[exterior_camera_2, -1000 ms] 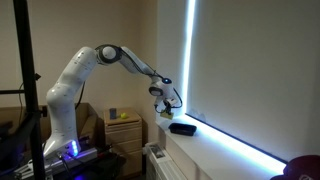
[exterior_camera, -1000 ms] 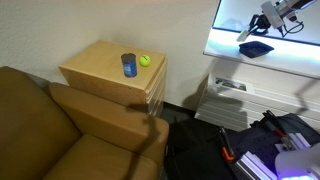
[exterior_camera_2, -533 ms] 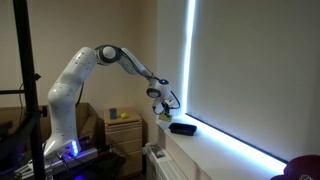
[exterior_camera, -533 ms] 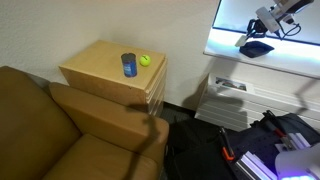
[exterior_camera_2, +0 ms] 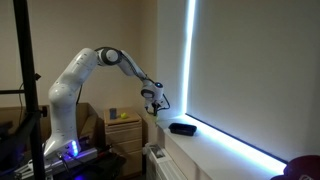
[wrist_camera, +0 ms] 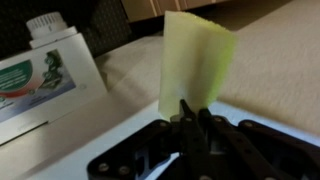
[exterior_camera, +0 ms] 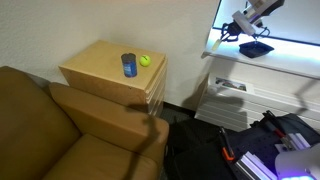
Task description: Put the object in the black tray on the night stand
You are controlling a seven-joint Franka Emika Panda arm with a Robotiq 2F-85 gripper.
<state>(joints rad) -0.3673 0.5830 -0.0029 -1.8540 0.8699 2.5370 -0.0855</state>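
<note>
The gripper [wrist_camera: 190, 120] is clamped on the pale yellow-green object [wrist_camera: 197, 62], whose long axis points straight out from the fingertips, near the black tray [exterior_camera: 255, 47].

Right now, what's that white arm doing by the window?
The robot's gripper is holding a pale yellow-green object in the air beside the black tray on the window ledge. The night stand, with a blue cup and a ball on it, is farther off; the object isn't there yet.
</note>
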